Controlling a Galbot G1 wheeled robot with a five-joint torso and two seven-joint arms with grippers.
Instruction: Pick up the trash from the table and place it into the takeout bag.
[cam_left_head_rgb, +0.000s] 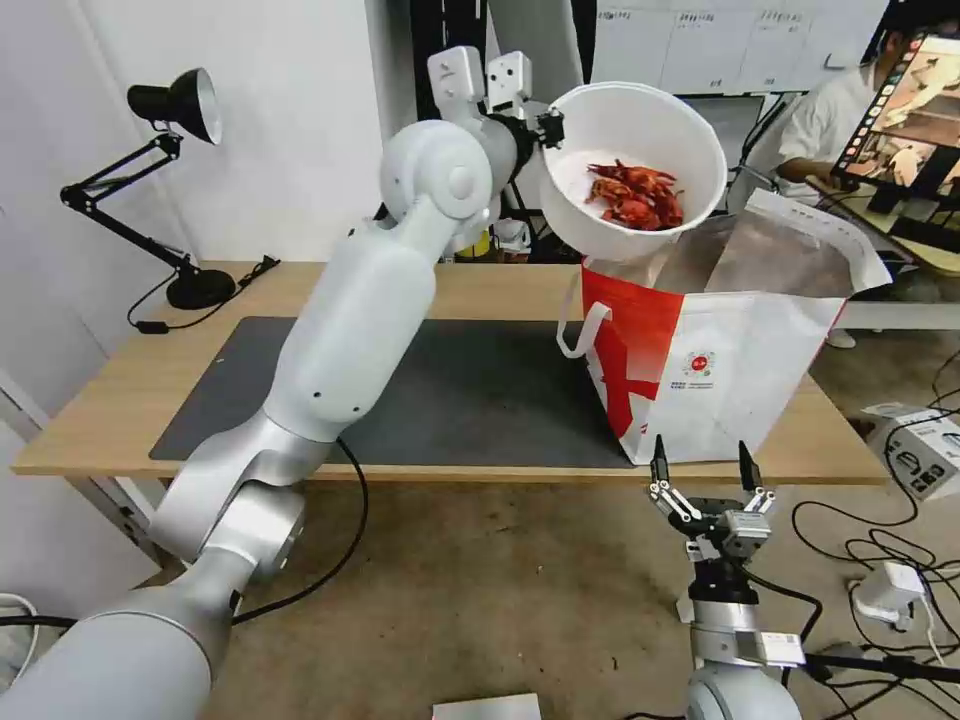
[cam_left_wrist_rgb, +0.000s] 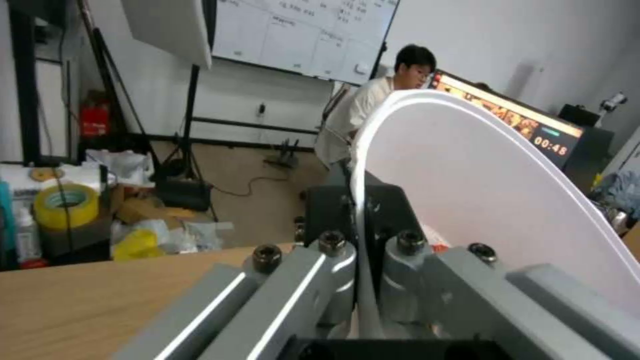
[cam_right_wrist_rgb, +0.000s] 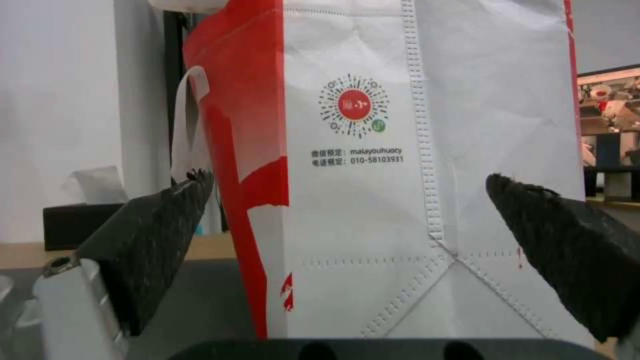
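Observation:
My left gripper (cam_left_head_rgb: 548, 128) is shut on the rim of the white round bowl (cam_left_head_rgb: 645, 125), holding it tilted in the air over the open mouth of the takeout bag (cam_left_head_rgb: 730, 340). Red crayfish shells (cam_left_head_rgb: 637, 195) lie in the bowl's lower side. The bag stands upright on the right end of the table (cam_left_head_rgb: 110, 400), white and red with foil lining. In the left wrist view the bowl's rim (cam_left_wrist_rgb: 400, 125) runs between the jaws of the left gripper (cam_left_wrist_rgb: 363, 235). My right gripper (cam_left_head_rgb: 703, 455) hangs open just in front of the table's front edge, facing the bag's side (cam_right_wrist_rgb: 373, 150).
A dark grey mat (cam_left_head_rgb: 470, 390) covers the table's middle. A black desk lamp (cam_left_head_rgb: 175, 105) stands at the back left corner with its cord. A black tissue box (cam_right_wrist_rgb: 77, 220) sits at the table's back edge, left of the bag. Cables and boxes lie on the floor at the right.

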